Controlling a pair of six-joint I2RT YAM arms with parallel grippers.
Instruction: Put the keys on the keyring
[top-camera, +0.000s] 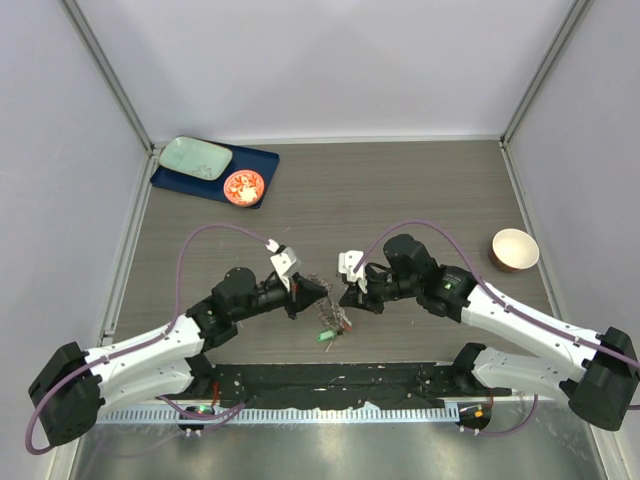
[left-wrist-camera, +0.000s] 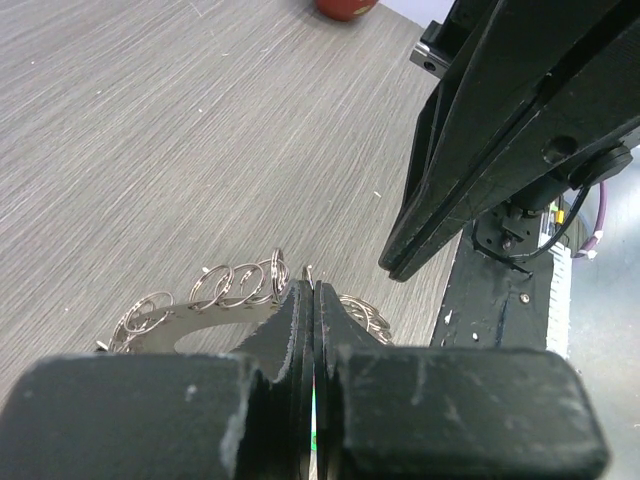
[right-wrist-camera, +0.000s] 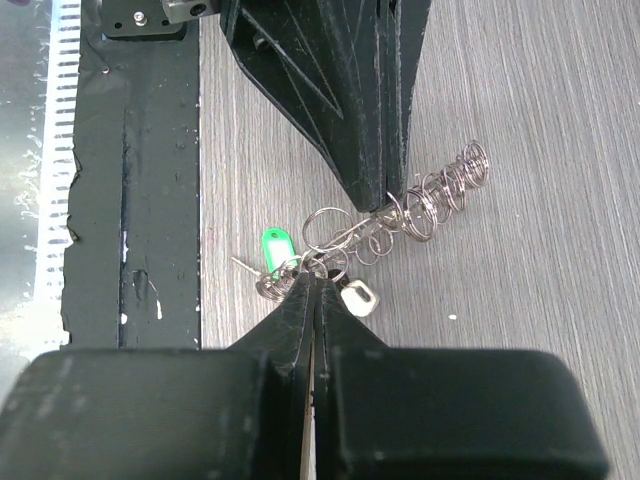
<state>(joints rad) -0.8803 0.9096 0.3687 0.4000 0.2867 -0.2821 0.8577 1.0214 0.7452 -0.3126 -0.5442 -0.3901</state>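
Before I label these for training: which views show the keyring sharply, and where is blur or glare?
Top external: even light, soft shadows, keyring tiny. Left wrist: rings sharp, left gripper soft up close. Right wrist: keyring and green tag crisp, right gripper soft, metal rail glaring.

You've got a table (top-camera: 420, 190) with a grey wood-grain top, matt and finely streaked. The keyring (right-wrist-camera: 430, 200) is bright polished metal, thin wire loops catching glints. The green key tag (right-wrist-camera: 273, 246) is smooth, glossy plastic. The left gripper (left-wrist-camera: 312, 292) and right gripper (right-wrist-camera: 312, 285) are matt black plastic with grainy faces and ridged edges. The black strip (right-wrist-camera: 130, 200) is dull, scuffed with white specks. The bowl (top-camera: 514, 249) looks smooth, with a slight sheen.
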